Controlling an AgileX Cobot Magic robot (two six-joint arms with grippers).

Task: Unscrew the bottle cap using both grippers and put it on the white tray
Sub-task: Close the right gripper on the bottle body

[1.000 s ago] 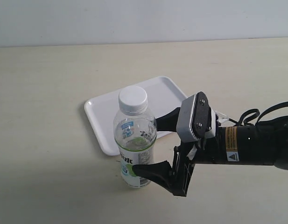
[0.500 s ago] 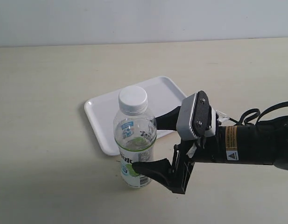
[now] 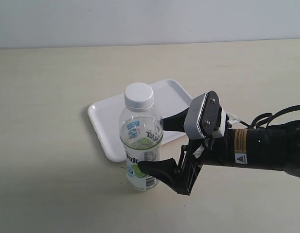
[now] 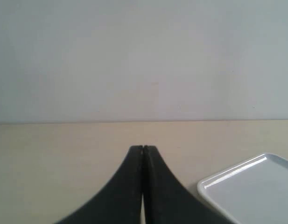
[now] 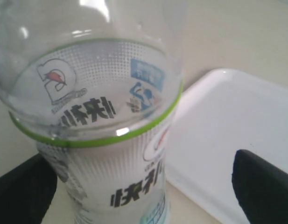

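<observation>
The cap (image 3: 139, 95) is screwed on top of the bottle (image 3: 141, 145). The bottle stands upright on the table (image 3: 52, 97), so its long axis runs straight up, square to the line between the right jaws.

Your right gripper (image 3: 153, 145) comes in from the side at label height, jaws spread wide with the bottle's body between them and nothing clamped. The cap is well above their plane, out of their reach.

The bottle is not centred in the gap. In the right wrist view the outer finger (image 5: 22, 186) is touching the label or just beside it, and you cannot tell which. The tray-side finger (image 5: 265, 186) stands well apart from the bottle, over the tray (image 3: 106, 116). The tray lies just beyond the bottle on that far-finger side.

Your left gripper (image 4: 143, 154) is pressed closed on nothing. Its own camera shows only bare table and one tray corner ahead of its tips, with neither bottle nor cap in sight, and the exterior view does not show this gripper at all.

So the right arm is by far the nearer. The likely next step is for it to close on the body, and the bottle may slide or tip towards the tray as the uneven gap closes. The left gripper would then have to open and come down along the bottle's upright axis to reach the cap.
</observation>
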